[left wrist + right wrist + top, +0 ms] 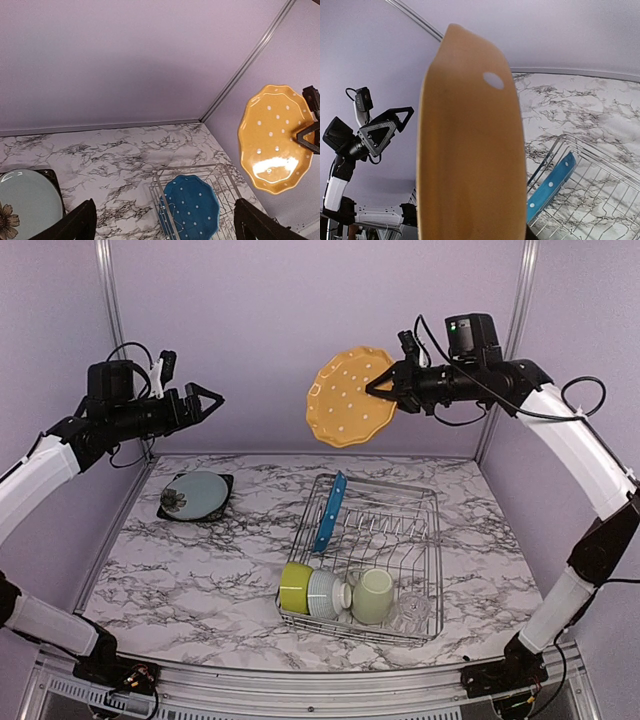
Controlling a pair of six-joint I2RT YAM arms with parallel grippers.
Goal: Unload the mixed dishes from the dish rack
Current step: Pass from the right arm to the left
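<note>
My right gripper (385, 390) is shut on the rim of the orange dotted plate (350, 397), holding it on edge high above the table; the plate (470, 150) fills the right wrist view and hides the fingers. My left gripper (207, 400) hangs open and empty at upper left, level with the plate and apart from it. The dish rack (437, 540) holds an upright blue dotted plate (330, 512), a lime-green bowl (295, 587), a white ribbed bowl (327, 592), a pale green mug (373, 597) and a clear glass (412, 610). In the left wrist view, the orange plate (275, 137) is far right.
A pale grey-green plate (197, 492) with a flower print lies on a black plate (165, 510) at the table's far left. Purple walls and metal corner posts (510, 330) close in the back and sides.
</note>
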